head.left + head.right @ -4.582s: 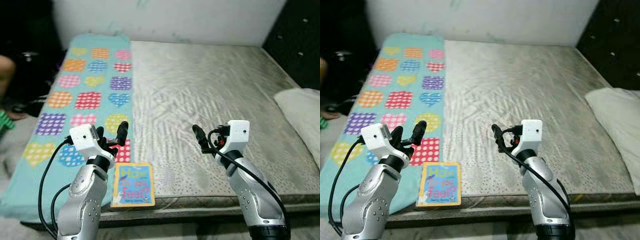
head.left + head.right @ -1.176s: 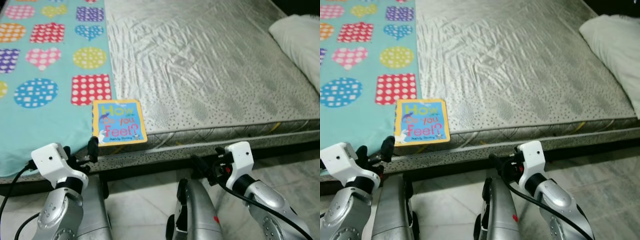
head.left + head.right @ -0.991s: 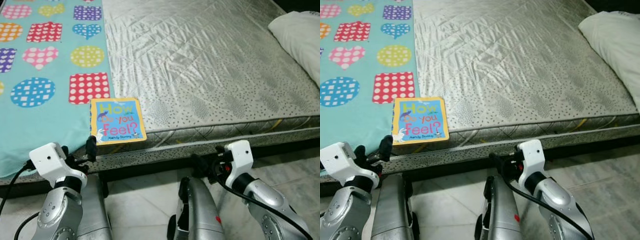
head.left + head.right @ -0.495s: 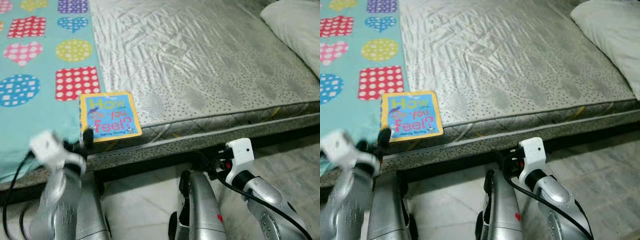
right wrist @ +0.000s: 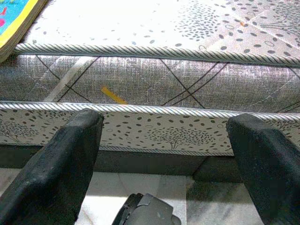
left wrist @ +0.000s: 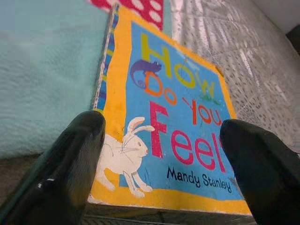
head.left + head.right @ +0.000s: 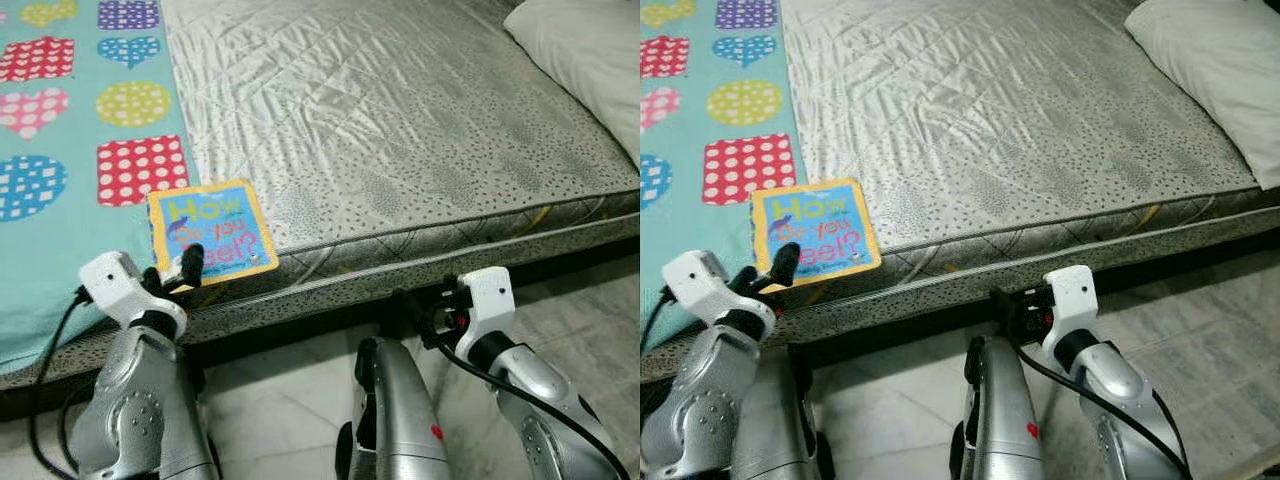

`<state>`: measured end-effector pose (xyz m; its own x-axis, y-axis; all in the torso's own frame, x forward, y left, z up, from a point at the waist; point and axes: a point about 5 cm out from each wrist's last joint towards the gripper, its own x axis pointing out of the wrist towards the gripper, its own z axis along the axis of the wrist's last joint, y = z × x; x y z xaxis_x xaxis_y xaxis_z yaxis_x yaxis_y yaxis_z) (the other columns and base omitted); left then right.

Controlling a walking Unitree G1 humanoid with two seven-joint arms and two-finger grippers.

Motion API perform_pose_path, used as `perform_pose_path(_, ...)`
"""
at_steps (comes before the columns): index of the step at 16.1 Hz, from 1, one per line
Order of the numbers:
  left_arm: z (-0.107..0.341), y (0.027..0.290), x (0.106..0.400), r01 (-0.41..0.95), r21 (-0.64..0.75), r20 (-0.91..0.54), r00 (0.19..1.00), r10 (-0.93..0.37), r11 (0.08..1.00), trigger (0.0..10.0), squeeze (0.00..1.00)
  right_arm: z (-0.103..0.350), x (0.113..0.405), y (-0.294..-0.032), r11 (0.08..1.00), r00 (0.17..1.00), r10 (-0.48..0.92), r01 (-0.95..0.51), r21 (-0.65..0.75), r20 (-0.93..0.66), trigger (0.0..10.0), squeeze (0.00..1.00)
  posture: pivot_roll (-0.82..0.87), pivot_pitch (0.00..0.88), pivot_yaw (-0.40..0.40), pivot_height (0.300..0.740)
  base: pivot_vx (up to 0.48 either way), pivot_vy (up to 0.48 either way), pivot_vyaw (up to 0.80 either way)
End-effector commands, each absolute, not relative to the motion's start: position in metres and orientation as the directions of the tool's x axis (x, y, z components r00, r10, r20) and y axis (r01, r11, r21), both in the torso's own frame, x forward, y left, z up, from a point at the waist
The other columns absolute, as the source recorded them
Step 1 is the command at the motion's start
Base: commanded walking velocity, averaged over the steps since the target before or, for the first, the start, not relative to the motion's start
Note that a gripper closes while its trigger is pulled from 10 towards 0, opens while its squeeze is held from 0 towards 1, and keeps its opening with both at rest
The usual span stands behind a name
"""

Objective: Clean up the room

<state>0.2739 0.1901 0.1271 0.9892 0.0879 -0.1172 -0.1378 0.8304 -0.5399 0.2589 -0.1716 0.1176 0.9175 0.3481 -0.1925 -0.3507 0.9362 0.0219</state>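
A children's board book (image 7: 210, 232), yellow-edged and blue with "How Do You Feel?" on its cover, lies flat at the near edge of the bed, partly on the teal blanket (image 7: 60, 150). My left gripper (image 7: 172, 272) is open right at the book's near edge. In the left wrist view its two black fingers (image 6: 70, 168) stand wide apart with the book (image 6: 178, 126) between and just beyond them. My right gripper (image 7: 415, 312) is open and empty, held low in front of the mattress side (image 5: 154, 75).
The grey patterned mattress (image 7: 400, 130) spreads to the right, with a white pillow (image 7: 590, 60) at the far right. The teal blanket bears coloured hearts and circles. Below the bed edge are pale floor tiles (image 7: 600, 310) and my own silver legs (image 7: 395, 420).
The head camera has shifted, sliding the bed in the picture. My left gripper has come down to the book's near edge. The right gripper has come down low by the mattress side.
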Motion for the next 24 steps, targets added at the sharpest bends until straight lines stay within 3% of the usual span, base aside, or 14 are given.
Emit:
perform_pose_path(1,0.117,0.188,0.275,-0.144,-0.561,-0.160,0.985,0.063,0.815,10.0,0.00,0.114,0.258,-0.177,0.945,0.923,0.324,-0.328,0.018,-0.206,10.0,0.00,-0.11,0.194,-0.109,0.476,0.000,0.000,0.00)
perform_pose_path(5,0.107,0.189,0.276,-0.142,-0.572,-0.197,0.980,0.033,0.808,10.0,0.00,0.116,0.260,-0.179,0.947,0.927,0.317,-0.321,0.010,-0.201,10.0,0.00,-0.11,0.189,-0.107,0.476,0.000,0.000,0.00)
perform_pose_path(11,0.104,0.206,0.265,-0.198,-0.569,-0.200,0.975,0.099,0.798,10.0,0.00,0.116,0.262,-0.177,0.946,0.928,0.318,-0.323,0.007,-0.194,10.0,0.00,-0.10,0.180,-0.107,0.476,0.000,0.000,0.00)
perform_pose_path(16,0.109,0.214,0.276,-0.192,-0.564,-0.178,0.978,0.109,0.803,10.0,0.00,0.116,0.267,-0.176,0.946,0.930,0.319,-0.324,0.001,-0.185,10.0,0.00,-0.10,0.168,-0.106,0.476,0.000,0.000,0.00)
perform_pose_path(24,0.094,0.190,0.305,-0.060,-0.600,-0.249,0.962,-0.115,0.798,10.0,0.00,0.122,0.272,-0.175,0.950,0.940,0.307,-0.313,-0.017,-0.153,10.0,0.00,-0.12,0.146,-0.096,0.476,0.000,0.000,0.00)
